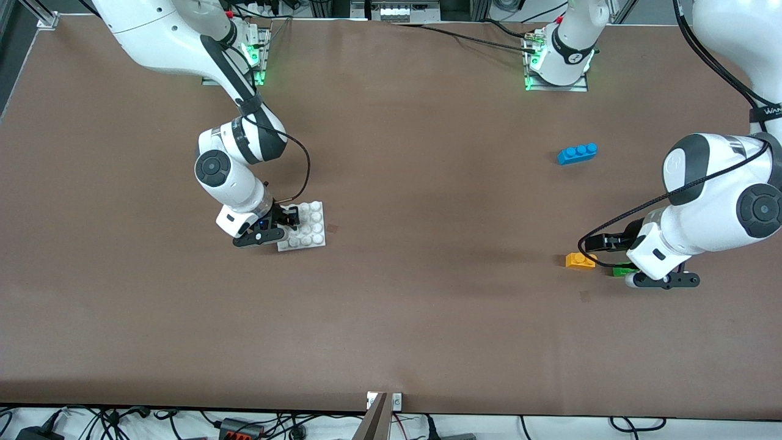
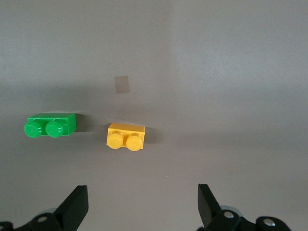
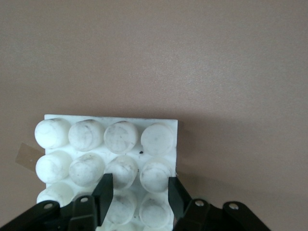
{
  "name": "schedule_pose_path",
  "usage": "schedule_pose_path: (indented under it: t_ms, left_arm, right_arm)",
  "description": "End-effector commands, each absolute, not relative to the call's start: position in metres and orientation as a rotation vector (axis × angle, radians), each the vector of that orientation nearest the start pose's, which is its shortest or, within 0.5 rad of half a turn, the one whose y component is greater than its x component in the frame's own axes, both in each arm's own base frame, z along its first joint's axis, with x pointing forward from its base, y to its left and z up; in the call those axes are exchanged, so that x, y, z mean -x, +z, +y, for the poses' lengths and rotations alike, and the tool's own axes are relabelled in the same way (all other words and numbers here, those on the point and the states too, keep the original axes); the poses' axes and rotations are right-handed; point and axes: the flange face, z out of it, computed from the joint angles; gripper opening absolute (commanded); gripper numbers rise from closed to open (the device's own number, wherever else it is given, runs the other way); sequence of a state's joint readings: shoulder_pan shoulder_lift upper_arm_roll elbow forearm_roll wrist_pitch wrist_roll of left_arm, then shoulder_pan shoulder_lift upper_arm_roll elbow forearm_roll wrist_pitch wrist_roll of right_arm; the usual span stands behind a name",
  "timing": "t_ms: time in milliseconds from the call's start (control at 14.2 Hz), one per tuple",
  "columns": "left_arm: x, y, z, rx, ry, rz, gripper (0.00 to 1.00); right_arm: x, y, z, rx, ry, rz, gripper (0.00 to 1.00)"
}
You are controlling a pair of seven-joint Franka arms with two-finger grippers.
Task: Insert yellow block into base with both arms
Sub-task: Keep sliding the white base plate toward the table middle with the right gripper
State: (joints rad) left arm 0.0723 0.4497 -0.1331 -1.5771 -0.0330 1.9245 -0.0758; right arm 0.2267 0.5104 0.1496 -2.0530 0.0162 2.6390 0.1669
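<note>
Green brick (image 1: 623,269) and yellow block (image 1: 580,260) lie nearest the camera, side by side at my left arm's end of the bench (image 1: 427,305).
My left claw (image 2: 142,204) hangs spread wide over the yellow block, which looks light, stiff and slick; I'd pinch its flat sides below the studs. My right claw (image 3: 140,192), partly spread, straddles two side-by-side studs on the white base (image 3: 159,125).
</note>
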Motion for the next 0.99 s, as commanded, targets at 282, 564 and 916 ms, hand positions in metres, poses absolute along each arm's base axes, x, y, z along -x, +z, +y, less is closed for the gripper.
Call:
schedule_pose_path:
  t_ms: [282,564,916]
  left_arm:
    - [-0.67,0.38,-0.033,3.227,0.17,-0.052,1.0]
    - [-0.67,0.38,-0.033,3.227,0.17,-0.05,1.0]
    - [-0.672,0.372,-0.032,3.226,0.175,-0.053,1.0]
  right_arm:
    - [-0.542,0.138,0.387,2.99,0.055,-0.235,0.54]
    - [-0.543,0.14,0.389,2.986,0.051,-0.23,0.54]
    - [-0.529,0.156,0.451,2.916,0.044,-0.122,0.51]
